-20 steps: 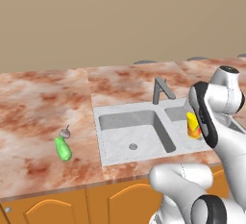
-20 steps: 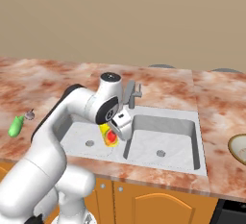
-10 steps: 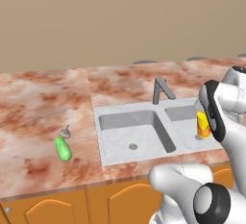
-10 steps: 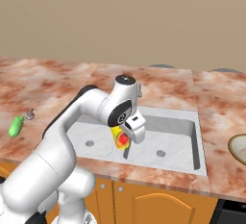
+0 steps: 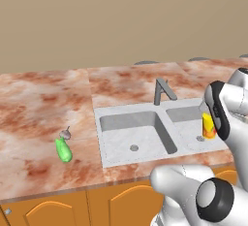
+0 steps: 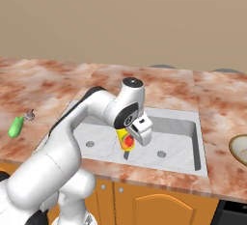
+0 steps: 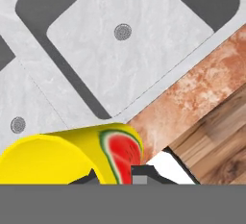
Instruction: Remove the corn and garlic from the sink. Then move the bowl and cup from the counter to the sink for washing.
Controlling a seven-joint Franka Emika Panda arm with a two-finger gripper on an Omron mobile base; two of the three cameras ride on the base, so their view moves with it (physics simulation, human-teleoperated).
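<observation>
Gripping the yellow cup (image 6: 126, 141) over the sink (image 6: 185, 142), the end effector (image 6: 128, 144) risks dropping it against the front rim if it lets go early.

Cup (image 7: 72, 153) showing bright yellow with red-and-green watermelon slice mark. Corn (image 5: 63, 150) glowing bright green left of sink (image 5: 126, 145); garlic (image 5: 65, 134) greyish-pink. Sink light grey. Desk (image 5: 43, 108) showing reddish-brown marble veining. Bowl (image 6: 240, 147) pale beige. Cabinet fronts (image 6: 144, 204) orange.

The bowl (image 6: 240, 147) is cut off (right edge); the arm half-hides the cup (image 5: 208, 125).
</observation>
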